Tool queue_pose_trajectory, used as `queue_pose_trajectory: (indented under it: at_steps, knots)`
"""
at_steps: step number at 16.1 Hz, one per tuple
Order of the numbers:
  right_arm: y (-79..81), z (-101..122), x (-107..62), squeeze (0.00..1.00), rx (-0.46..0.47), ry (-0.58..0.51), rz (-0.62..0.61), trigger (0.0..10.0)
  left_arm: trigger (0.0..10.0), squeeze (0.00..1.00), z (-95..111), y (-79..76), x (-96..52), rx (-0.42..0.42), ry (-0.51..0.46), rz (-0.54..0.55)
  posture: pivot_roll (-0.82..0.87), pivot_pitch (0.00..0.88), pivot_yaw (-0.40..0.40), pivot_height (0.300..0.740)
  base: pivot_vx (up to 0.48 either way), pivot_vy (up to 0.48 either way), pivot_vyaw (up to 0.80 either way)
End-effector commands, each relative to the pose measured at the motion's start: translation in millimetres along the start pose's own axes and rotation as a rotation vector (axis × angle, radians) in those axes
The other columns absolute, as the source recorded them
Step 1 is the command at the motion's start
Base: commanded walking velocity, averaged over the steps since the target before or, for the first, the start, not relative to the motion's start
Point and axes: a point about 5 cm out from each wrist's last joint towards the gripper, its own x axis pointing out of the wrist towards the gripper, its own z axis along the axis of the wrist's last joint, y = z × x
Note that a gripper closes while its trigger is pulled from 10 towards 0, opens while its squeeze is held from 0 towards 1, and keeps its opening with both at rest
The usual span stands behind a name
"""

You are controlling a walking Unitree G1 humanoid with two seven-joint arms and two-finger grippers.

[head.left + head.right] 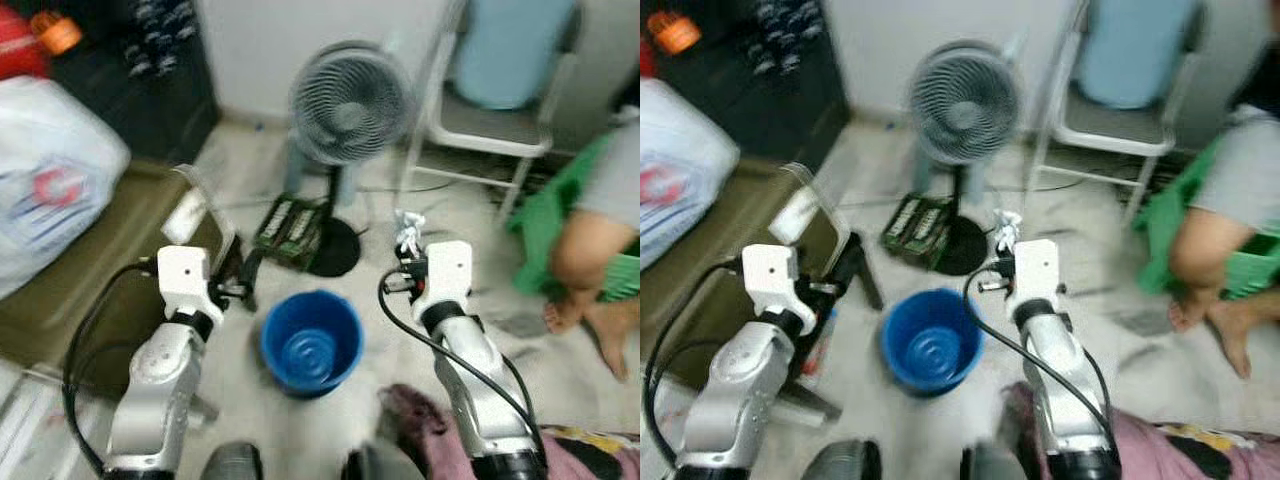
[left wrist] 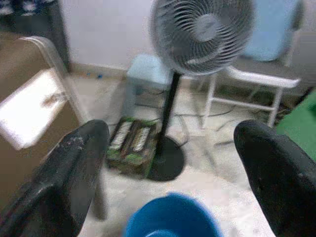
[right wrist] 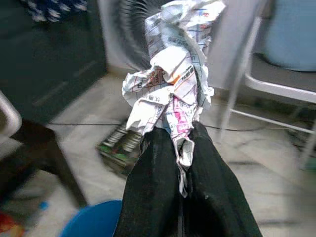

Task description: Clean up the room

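While head views blur, right tool (image 1: 408,243) pinches paper wad (image 1: 407,232) just right of bucket (image 1: 311,342), beyond its rim. Left wrist: left tool (image 2: 173,163) wide, empty, above bucket. Right wrist: wad clamped; centre over bucket before release.

Fan (image 1: 350,105) & chair (image 1: 495,120) by white wall.
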Motion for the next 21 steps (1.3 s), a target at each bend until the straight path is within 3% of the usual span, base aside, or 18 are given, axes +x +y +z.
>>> queue_pose_trajectory:
  at_steps: [1, 3, 7, 10, 15, 21]
  knots:
    - [-3.4, 1, 0.1, 0.0, -0.005, -0.003, -0.012, 10.0, 10.0, 0.0, -1, -1.6, -2.1, 0.011, 0.007, -0.003, -0.03, 0.133, -0.031, 0.74, 0.349, 0.0, 0.0]
    - [-2.2, 1, 1.5, 0.0, 0.0, -0.004, -0.007, 10.0, 10.0, 0.0, -1, -1.4, -1.8, 0.007, 0.004, -0.001, -0.03, 0.135, -0.033, 0.74, 0.126, 0.0, 0.0]
    - [1.3, 3, 6.4, 0.0, 0.007, -0.011, 0.016, 10.0, 10.0, 0.0, 8, 7.7, 2.1, 0.127, -0.037, -0.007, -0.02, 0.138, -0.039, 0.74, 0.0, 0.0, 0.0]
    - [3.0, 4, 11.0, 0.0, 0.026, -0.01, -0.003, 10.0, 10.0, 0.0, 8, 0.5, -5.5, 0.355, -0.033, -0.19, -0.01, 0.137, -0.038, 0.74, 0.0, 0.0, 0.53]
    - [-1.2, -8, 15.4, 0.0, 0.036, 0.069, -0.064, 10.0, 10.0, 0.0, 1, 1.0, -16.7, 0.46, -0.002, -0.269, 0.02, 0.151, -0.043, 0.74, 0.0, 0.0, 0.0]
    - [4.6, -15, 21.3, 0.0, 0.027, 0.101, -0.065, 10.0, 10.0, 0.0, -1, 4.3, -32.6, 0.481, 0.001, -0.284, 0.04, 0.174, -0.025, 0.74, 0.0, 0.0, 0.74]
